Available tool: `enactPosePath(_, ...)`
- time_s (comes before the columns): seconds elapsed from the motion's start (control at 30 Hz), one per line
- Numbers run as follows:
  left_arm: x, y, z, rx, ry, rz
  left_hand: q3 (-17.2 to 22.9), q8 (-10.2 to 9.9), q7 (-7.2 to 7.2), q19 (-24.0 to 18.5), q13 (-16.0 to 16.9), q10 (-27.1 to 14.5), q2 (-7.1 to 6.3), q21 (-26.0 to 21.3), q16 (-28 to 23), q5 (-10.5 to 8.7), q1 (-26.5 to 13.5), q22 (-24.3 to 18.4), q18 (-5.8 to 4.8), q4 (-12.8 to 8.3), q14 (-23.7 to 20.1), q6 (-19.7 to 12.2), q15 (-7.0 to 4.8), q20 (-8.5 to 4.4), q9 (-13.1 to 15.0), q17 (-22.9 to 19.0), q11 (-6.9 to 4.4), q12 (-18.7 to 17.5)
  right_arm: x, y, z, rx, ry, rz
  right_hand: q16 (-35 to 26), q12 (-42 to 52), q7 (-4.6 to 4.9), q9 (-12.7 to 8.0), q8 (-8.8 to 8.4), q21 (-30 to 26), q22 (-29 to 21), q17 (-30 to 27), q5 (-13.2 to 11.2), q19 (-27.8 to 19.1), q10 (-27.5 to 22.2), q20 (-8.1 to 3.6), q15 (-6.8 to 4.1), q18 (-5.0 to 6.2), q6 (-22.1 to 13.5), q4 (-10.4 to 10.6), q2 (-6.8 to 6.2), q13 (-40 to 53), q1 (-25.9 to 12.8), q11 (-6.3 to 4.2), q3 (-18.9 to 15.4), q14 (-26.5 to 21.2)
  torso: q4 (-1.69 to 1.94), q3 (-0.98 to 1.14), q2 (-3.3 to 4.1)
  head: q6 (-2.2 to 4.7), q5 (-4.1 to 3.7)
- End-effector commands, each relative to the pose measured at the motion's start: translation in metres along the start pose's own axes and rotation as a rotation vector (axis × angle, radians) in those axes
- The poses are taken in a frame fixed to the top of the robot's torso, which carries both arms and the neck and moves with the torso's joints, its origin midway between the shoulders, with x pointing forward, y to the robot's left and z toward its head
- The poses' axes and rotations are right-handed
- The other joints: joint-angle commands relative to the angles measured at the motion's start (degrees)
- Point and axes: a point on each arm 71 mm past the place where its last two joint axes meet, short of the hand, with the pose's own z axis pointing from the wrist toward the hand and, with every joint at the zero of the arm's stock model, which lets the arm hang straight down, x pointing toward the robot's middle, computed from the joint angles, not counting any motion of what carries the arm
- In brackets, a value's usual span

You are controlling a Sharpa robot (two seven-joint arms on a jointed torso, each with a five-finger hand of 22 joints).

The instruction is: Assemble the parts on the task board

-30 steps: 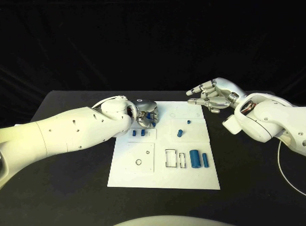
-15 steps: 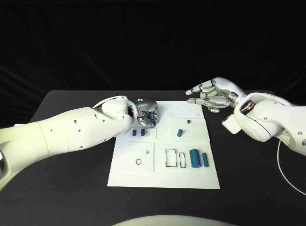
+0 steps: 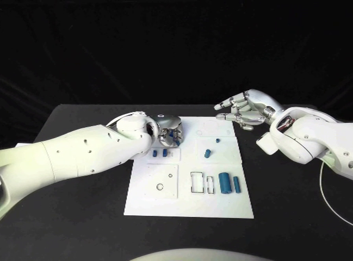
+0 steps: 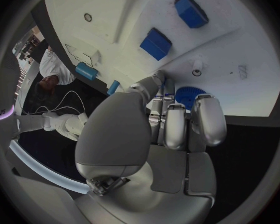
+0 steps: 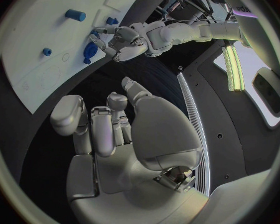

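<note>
- Nearest in the head view, low on the task board point(image 3: 149, 201), sit two thin outlined rectangles point(image 3: 201, 183) and, just right of them, two blue cylinders point(image 3: 229, 184) lying side by side, the left one fatter, the right one slimmer.
- Left of those, on the board's lower left panel, a small dark ring point(image 3: 160, 187) is marked, with a smaller one above it.
- Further up the board, around the frame's centre, two small blue blocks point(image 3: 160, 154) lie close together; to their right are a short blue peg point(image 3: 208, 153) and a tiny blue piece point(image 3: 218, 141) above it.
- The left arm comes across the frame from the lower left and covers the board's left edge and upper left corner.
- The left hand point(image 3: 167, 133) rests at the board's upper left, fingers curled down onto a round blue toothed part point(image 4: 190, 95). In the left wrist view the fingertips point(image 4: 177, 129) sit against this part, but whether it is actually gripped or only touched, I cannot tell.
- The right hand point(image 3: 245, 112) hovers at the upper right, above the board's far right corner, fingers loosely bent and apart, holding nothing.
- In the right wrist view the toothed part point(image 5: 89, 52) lies on the board right under the left hand point(image 5: 129, 41).
- All of it stands on the black table point(image 3: 74, 212).
</note>
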Motion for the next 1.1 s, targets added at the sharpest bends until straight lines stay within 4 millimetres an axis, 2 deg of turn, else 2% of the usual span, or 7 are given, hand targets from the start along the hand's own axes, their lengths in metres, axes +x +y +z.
enactPosePath(0.03,-0.005,0.0,-0.003,0.004,-0.047,-0.046,0.4,-0.4,0.65,0.6,0.1,0.1,0.03,0.4,0.1,0.16,-0.9,0.1,-0.71,0.0,2.5,-0.1,0.27,0.12,-0.2,-0.1,0.4,-0.7,0.001,0.0,0.0,-0.006,0.009,0.003,-0.2,0.3,0.24,-0.1,0.4,-0.3,0.1,0.0,0.2,-0.2,-0.2,-0.01,-0.27,0.74,0.3,0.1,0.37,0.1,-0.3,0.02,0.2,2.6,0.01,-0.03,0.01,0.07,-0.09)
enactPosePath(0.4,-0.019,0.009,-0.022,-0.015,-0.076,-0.115,0.5,-0.6,0.75,0.6,0.2,0.1,-0.02,0.5,0.1,0.17,-1.0,0.3,-0.74,-0.1,2.5,-0.2,0.32,0.17,-0.2,-0.2,0.49,-0.9,0.001,0.0,0.0,-0.003,0.008,0.003,-0.2,0.3,0.23,-0.1,0.4,-0.4,0.0,0.0,0.2,-0.2,-0.2,-0.01,-0.27,0.75,0.3,0.1,0.4,0.1,-0.3,0.01,0.2,2.6,0.16,0.02,-0.03,0.21,-0.14)
enactPosePath(0.73,-0.02,0.033,-0.044,-0.073,-0.042,-0.165,0.6,-0.8,0.84,0.6,0.2,0.2,-0.19,0.6,0.1,0.16,-1.3,0.4,-0.75,-0.2,2.4,-0.1,0.39,0.24,-0.2,-0.3,0.56,-1.2,0.0,-0.003,-0.001,0.002,0.007,0.004,-0.2,0.3,0.23,-0.1,0.4,-0.4,0.0,0.0,0.2,-0.2,-0.2,-0.01,-0.27,0.75,0.3,0.1,0.4,0.1,-0.3,0.01,0.2,2.6,0.05,0.0,0.03,-0.03,-0.05)
enactPosePath(0.93,-0.018,0.041,-0.048,-0.097,-0.02,-0.171,0.6,-0.9,0.86,0.6,0.2,0.2,-0.26,0.6,0.0,0.16,-1.4,0.5,-0.76,-0.2,2.4,-0.1,0.43,0.28,-0.3,-0.5,0.6,-1.4,0.0,-0.003,-0.001,0.004,0.007,0.004,-0.2,0.3,0.23,-0.1,0.4,-0.4,0.0,0.0,0.2,-0.2,-0.2,-0.01,-0.27,0.75,0.3,0.1,0.4,0.1,-0.3,0.01,0.2,2.6,0.09,-0.04,-0.02,-0.1,0.01)
enactPosePath(1.0,-0.017,0.043,-0.048,-0.105,-0.014,-0.171,0.6,-0.9,0.86,0.6,0.2,0.2,-0.26,0.6,0.0,0.16,-1.4,0.5,-0.76,-0.2,2.4,-0.1,0.43,0.28,-0.3,-0.5,0.6,-1.4,0.0,-0.003,-0.001,0.004,0.007,0.004,-0.2,0.3,0.23,-0.1,0.4,-0.4,0.0,0.0,0.2,-0.2,-0.2,-0.01,-0.27,0.75,0.3,0.1,0.4,0.1,-0.3,0.01,0.2,2.6,0.05,-0.03,0.0,-0.24,0.34)
enactPosePath(1.1,-0.016,0.047,-0.048,-0.117,-0.003,-0.171,0.6,-0.9,0.86,0.6,0.3,0.2,-0.27,0.6,0.0,0.16,-1.5,0.5,-0.75,-0.2,2.4,-0.1,0.44,0.29,-0.3,-0.5,0.6,-1.4,0.001,-0.003,-0.001,0.004,0.007,0.004,-0.2,0.3,0.23,-0.1,0.4,-0.4,0.0,0.0,0.2,-0.2,-0.2,-0.01,-0.27,0.75,0.3,0.1,0.4,0.1,-0.3,0.01,0.2,2.6,0.05,0.0,0.02,-0.27,0.37)
